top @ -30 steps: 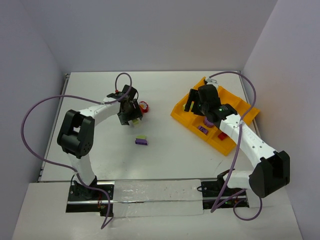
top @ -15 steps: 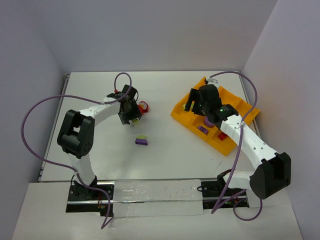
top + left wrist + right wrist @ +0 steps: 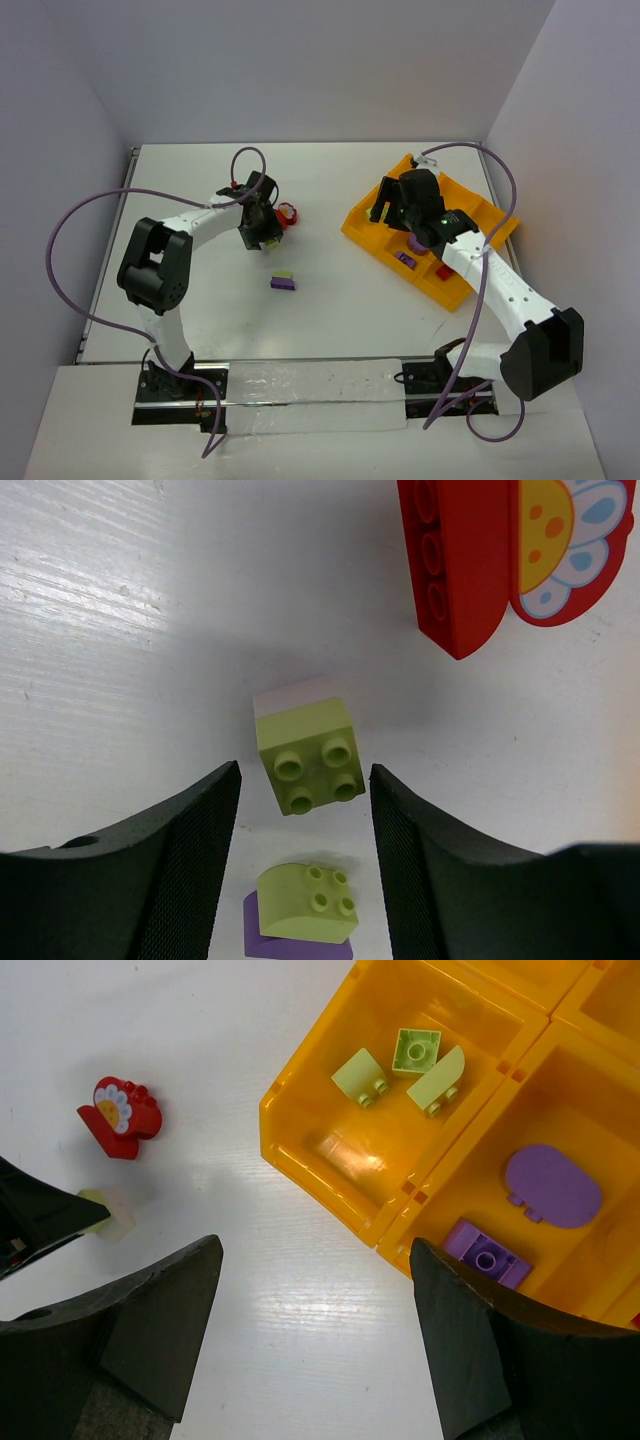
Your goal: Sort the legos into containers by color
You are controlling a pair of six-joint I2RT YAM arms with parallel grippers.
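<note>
Right wrist view: legos sorted in tray; red brick, green brick, clump remain; left gripper, right gripper wide, empty.

Left arm and right arm: white tubular links, black joint housings, black bases. A purple cable loops off each arm. Small green light lit on the right arm's black wrist housing. Left claw and right claw: matte black, curved fingers. The left's inner faces carry a fine cross-hatched texture.
</note>
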